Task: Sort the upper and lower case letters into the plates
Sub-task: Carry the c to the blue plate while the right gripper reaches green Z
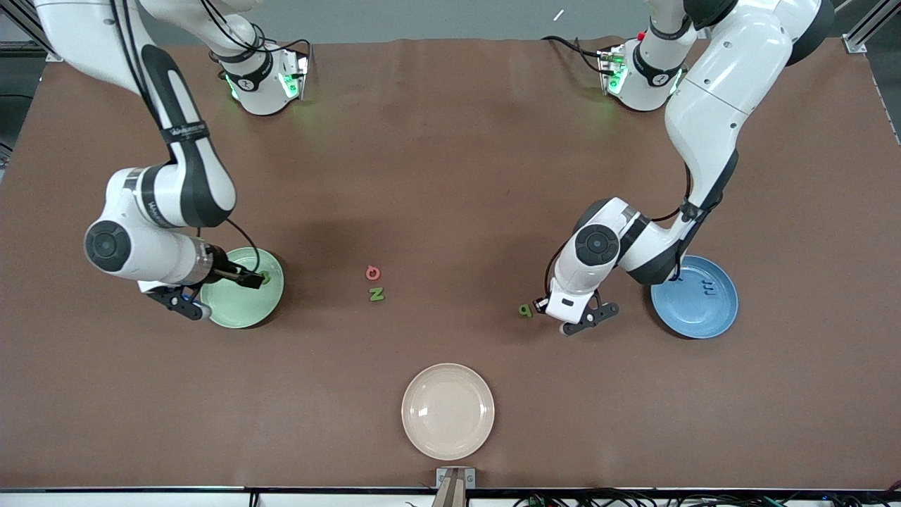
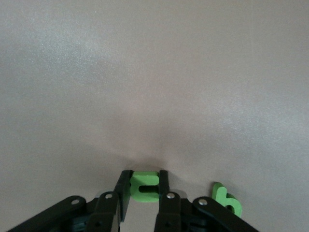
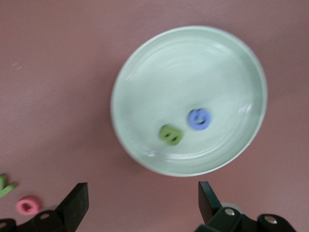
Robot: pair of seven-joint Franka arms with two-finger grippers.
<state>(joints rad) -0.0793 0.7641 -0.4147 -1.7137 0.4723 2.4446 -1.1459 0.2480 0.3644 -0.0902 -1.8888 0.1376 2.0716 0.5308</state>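
Note:
My left gripper [image 2: 145, 176] is down at the table and shut on a small green lower-case letter [image 2: 145, 186], which stands between its fingers. A second green lower-case letter [image 2: 226, 201] lies right beside it [image 1: 525, 309]. In the front view the left gripper [image 1: 543, 305] sits beside the blue plate [image 1: 725, 313], which holds a blue letter [image 1: 712, 287]. My right gripper [image 3: 142, 187] is open and empty above the mint green plate [image 3: 145, 72], where a green B [image 3: 170, 134] and a blue G [image 3: 199, 118] lie. A red Q [image 1: 373, 272] and a green N [image 1: 376, 294] lie mid-table.
A cream-beige plate [image 1: 448, 411] lies nearer to the front camera than the Q and N, close to the table's front edge. Both arm bases [image 1: 264, 77] stand along the table's back edge. The brown table [image 1: 450, 176] stretches between them.

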